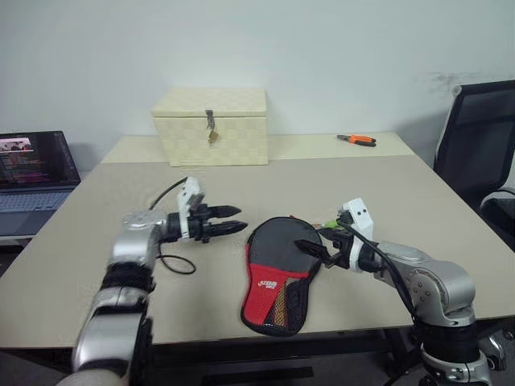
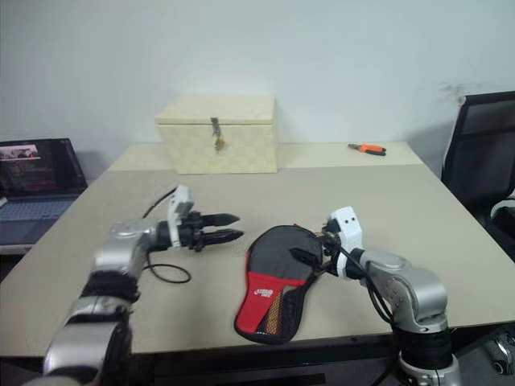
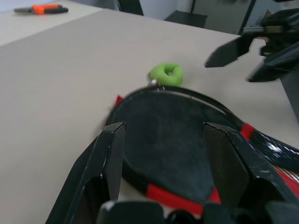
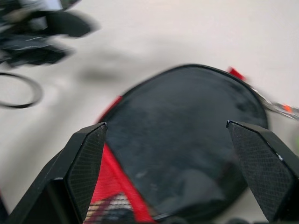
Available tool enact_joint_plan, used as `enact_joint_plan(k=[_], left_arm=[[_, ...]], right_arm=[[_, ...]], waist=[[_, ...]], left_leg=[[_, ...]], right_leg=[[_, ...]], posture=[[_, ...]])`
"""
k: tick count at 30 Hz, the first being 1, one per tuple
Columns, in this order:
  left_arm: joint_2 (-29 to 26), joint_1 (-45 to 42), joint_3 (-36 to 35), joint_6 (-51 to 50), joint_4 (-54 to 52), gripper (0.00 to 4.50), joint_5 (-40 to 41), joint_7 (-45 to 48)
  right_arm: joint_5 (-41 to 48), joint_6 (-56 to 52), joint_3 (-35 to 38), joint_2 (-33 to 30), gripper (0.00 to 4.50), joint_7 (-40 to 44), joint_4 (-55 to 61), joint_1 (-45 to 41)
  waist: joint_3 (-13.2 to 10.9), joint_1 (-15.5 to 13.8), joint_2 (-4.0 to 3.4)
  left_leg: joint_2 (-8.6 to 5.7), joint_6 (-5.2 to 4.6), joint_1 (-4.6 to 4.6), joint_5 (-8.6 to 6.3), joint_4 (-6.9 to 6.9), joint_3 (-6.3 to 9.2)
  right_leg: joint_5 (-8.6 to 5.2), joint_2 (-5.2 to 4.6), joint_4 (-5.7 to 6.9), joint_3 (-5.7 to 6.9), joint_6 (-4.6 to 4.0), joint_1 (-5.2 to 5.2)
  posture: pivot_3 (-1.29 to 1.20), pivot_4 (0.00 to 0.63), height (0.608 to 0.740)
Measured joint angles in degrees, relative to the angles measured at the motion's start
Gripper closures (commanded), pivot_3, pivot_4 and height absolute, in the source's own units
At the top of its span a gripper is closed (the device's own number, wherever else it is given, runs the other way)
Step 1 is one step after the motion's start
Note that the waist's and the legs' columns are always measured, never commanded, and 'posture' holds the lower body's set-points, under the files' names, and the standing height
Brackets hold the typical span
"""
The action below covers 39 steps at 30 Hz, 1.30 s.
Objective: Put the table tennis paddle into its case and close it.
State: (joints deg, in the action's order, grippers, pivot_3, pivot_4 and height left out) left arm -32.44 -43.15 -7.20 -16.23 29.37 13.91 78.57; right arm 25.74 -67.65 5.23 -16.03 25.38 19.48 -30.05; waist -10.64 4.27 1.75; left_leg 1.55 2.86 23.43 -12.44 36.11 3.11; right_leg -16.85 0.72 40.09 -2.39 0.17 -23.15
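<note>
A beige table (image 1: pixel 96 241) before a white wall carries a cream latched box (image 1: pixel 212 125), orange-handled pliers (image 1: pixel 356 140) and a green ring (image 3: pixel 167 74); a laptop (image 1: pixel 34 170) stands at left, an office chair (image 1: pixel 476 145) at right. The case (image 1: pixel 276 274), white logo unreadable, lies near the front edge. The left gripper (image 1: pixel 239 219) hovers beside it, fingers parted, empty; the right gripper (image 1: pixel 310 249) gapes wide above it, empty.
</note>
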Motion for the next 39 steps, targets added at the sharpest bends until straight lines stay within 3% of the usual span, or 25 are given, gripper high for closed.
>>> enact_joint_plan(k=[7,9,22,39], left_arm=[[-1.61,11.24,-0.61,-8.55,-16.30,1.68,4.27,-6.80],[-1.81,11.73,-0.62,-9.55,-18.33,1.65,5.03,-8.39],[-2.41,13.41,0.42,-11.16,-23.23,1.65,6.54,-12.65],[-2.72,13.24,2.50,-11.84,-23.27,1.65,7.47,-14.18]], right_arm=[[-3.11,5.15,-0.31,2.32,0.00,-4.52,-10.25,0.35],[-4.07,7.36,-0.83,3.49,0.37,-5.19,-14.18,-0.27],[-7.93,20.09,-5.22,2.78,4.46,0.48,-31.68,-7.26],[-11.34,27.09,-10.12,5.44,4.46,5.83,-40.71,-13.36]], waist=[[0.00,-0.98,0.00],[0.00,-1.04,0.00],[0.00,-0.50,0.00],[0.00,0.69,0.00]], left_leg=[[0.00,-0.01,-0.03,0.00,0.03,-0.07],[-0.01,-0.01,-0.02,0.00,0.02,-0.09],[0.02,-0.02,-0.18,-0.01,-0.02,-0.34],[0.11,-0.02,-0.25,-0.02,-0.10,-0.42]], right_leg=[[0.00,0.05,0.02,-0.04,0.01,0.00],[0.00,0.09,0.02,-0.05,0.00,0.00],[0.08,0.20,0.00,-0.10,-0.11,-0.01],[0.12,0.26,-0.04,-0.18,-0.19,-0.01]], posture=[[0.00,0.150,0.740],[0.00,0.150,0.740],[0.00,0.150,0.740],[0.00,0.150,0.740]])
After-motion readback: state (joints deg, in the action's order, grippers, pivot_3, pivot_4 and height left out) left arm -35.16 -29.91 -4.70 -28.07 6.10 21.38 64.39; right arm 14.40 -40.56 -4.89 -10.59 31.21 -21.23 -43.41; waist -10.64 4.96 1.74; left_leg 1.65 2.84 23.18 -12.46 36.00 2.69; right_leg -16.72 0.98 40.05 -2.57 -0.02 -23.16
